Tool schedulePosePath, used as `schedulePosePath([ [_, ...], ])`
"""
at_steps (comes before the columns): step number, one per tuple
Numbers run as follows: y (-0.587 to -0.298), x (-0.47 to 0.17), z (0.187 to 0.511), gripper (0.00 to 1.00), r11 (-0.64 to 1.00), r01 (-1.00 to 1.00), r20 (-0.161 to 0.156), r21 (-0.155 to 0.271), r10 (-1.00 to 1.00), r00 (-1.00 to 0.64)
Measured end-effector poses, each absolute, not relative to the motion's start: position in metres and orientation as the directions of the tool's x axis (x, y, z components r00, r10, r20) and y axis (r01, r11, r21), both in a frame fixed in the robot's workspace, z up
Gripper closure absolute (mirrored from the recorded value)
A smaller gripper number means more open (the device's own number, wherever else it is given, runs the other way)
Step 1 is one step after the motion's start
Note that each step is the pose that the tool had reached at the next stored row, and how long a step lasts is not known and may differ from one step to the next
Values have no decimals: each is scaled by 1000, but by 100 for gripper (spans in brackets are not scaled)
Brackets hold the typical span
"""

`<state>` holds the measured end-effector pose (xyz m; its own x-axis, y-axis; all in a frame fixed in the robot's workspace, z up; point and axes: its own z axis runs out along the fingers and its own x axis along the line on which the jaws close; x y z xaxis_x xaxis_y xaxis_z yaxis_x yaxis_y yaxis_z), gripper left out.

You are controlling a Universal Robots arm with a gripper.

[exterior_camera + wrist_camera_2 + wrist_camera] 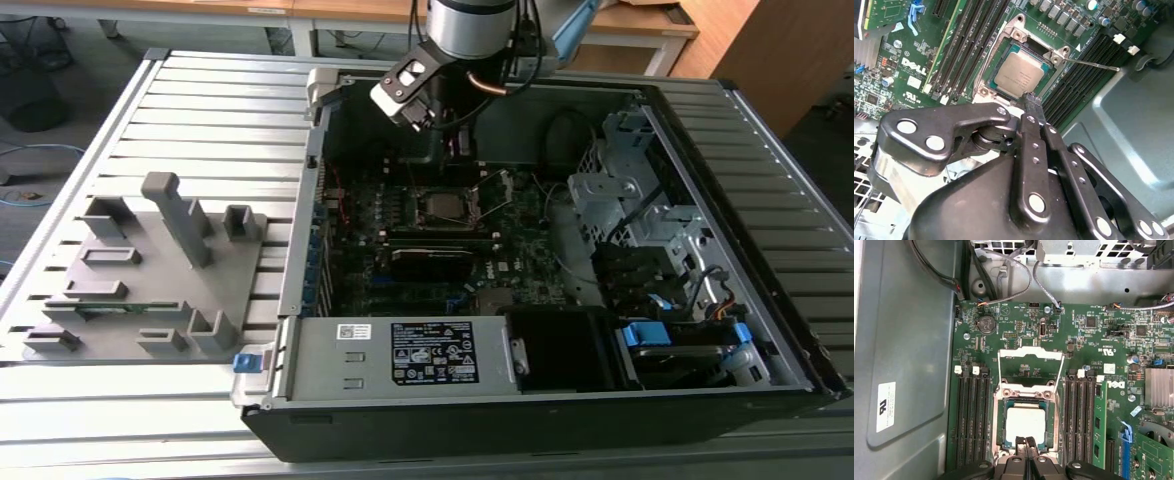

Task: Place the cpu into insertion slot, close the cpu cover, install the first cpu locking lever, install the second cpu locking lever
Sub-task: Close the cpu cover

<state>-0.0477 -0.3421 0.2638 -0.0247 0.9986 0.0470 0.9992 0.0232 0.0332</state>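
The cpu (1025,422) lies flat in the insertion slot (1003,412), its grey metallic top facing up; it also shows in the second wrist view (1021,75). The cpu cover (1030,352), a thin silver frame, stands swung open behind the slot, with green board visible through its window. My gripper (1027,442) is shut with nothing between its fingers, and its tips hover at the cpu's near edge (1031,97). A thin wire lever (1094,64) sticks out sideways from the socket. In the exterior view the gripper (451,158) hangs just above the slot (441,205).
Black memory slots (971,420) flank the socket on both sides, and a green memory stick (1099,425) stands in one. The case walls (316,180), a drive cage (627,200), cables (1004,275) and the power supply (400,355) hem in the board. A grey fixture tray (147,270) lies outside the case.
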Motion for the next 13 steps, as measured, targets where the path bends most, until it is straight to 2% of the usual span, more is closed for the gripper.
schedulePosePath([
  [13, -342, -39, 264, 89, 23, 999, 47, 35, 999, -25],
])
